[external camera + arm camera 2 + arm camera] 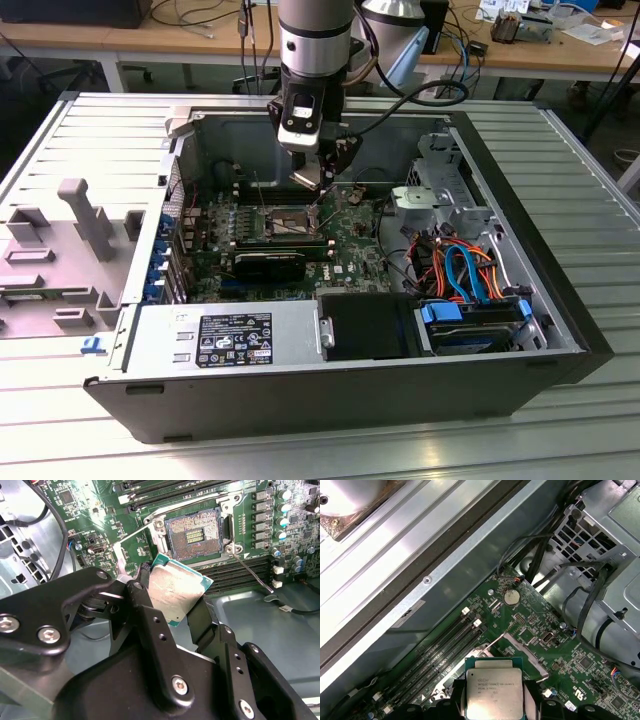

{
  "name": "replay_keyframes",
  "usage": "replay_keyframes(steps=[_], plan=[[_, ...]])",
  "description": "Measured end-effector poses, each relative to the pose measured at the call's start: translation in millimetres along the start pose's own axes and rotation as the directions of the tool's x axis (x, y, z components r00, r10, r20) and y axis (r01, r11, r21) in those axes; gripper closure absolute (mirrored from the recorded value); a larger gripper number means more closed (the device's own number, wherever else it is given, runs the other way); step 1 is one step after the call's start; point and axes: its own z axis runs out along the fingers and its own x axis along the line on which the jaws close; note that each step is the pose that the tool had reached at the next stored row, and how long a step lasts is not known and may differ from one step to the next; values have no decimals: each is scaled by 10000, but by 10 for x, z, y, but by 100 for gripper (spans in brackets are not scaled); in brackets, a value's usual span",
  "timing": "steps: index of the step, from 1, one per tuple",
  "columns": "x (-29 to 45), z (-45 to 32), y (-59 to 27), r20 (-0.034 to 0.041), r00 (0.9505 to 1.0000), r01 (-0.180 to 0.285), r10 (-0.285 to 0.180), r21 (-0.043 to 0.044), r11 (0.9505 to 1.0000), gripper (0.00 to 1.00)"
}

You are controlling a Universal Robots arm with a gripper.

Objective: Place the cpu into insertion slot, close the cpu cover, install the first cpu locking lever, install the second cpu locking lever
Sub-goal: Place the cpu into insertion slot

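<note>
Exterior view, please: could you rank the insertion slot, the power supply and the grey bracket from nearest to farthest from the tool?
1. insertion slot, near the tool.
2. power supply, at the case's near wall.
3. grey bracket, off to the exterior view's left.

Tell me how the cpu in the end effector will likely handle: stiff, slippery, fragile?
Probably stiff: the cpu looks flat and unbent though pinched only at its edges by the end effector. Its bare metal top may be slippery. It looks thin, so likely light, and its green rim could chip.
</note>
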Motion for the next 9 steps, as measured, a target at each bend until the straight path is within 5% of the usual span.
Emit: replay_keyframes(steps=[9], plan=[[0,1,0,5,10000,-56,56,-1,10000,45]])
